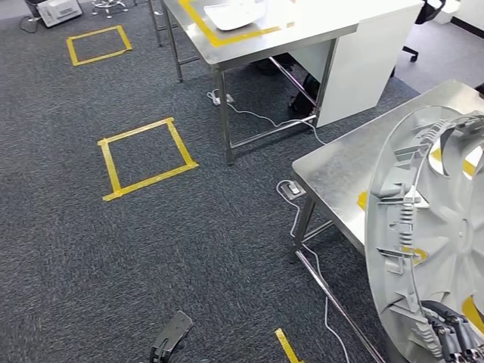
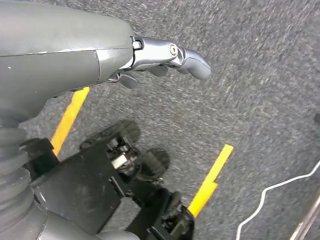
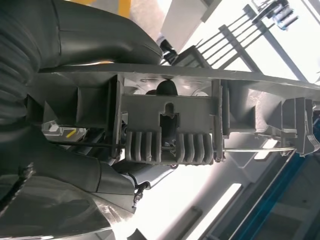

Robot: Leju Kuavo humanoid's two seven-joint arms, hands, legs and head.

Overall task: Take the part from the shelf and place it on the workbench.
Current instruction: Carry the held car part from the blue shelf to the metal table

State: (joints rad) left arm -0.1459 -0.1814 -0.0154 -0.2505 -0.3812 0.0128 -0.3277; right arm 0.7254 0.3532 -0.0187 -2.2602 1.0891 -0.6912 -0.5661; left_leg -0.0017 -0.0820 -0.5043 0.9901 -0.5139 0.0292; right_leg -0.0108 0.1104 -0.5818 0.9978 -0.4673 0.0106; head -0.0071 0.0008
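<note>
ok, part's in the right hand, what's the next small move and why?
Probably carry the part forward and lower it onto the workbench. The right hand grips its lower rim, holding it upright over the bench's near edge, not yet set down. The left hand hangs free over the carpet.

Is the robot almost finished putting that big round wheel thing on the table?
Partly. The wheel cover is already off the shelf, gripped at its lower edge by the right robot hand. It hangs upright in front of the steel workbench, not lying on it. Setting it down is left. The left robot hand holds nothing.
</note>
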